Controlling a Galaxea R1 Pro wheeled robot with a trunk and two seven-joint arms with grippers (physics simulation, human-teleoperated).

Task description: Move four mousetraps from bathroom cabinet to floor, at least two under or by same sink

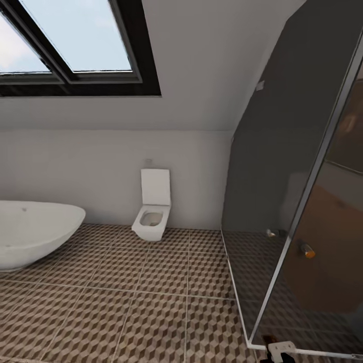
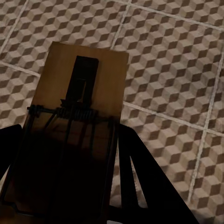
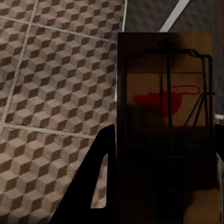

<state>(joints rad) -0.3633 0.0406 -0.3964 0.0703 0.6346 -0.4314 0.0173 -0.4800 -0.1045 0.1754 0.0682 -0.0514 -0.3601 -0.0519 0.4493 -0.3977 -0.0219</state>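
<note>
In the left wrist view my left gripper (image 2: 65, 154) is shut on a tan mousetrap (image 2: 84, 88) with a black wire spring, held above the bathroom floor (image 2: 172, 60) of cube-patterned tiles. My right gripper (image 3: 163, 154) is shut on a second mousetrap (image 3: 158, 100), which has a red spot under its wire bar and hangs over the tiles (image 3: 56, 79) beside the shower's metal rail. The cabinet and the sink are out of view. The head view looks across the tiled floor (image 1: 151, 302).
A white oval bathtub (image 1: 30, 232) stands at the left and a white toilet (image 1: 151, 212) against the far wall. A dark glass shower enclosure (image 1: 292, 201) with a metal frame takes up the right side. A skylight (image 1: 65, 40) sits in the sloped ceiling.
</note>
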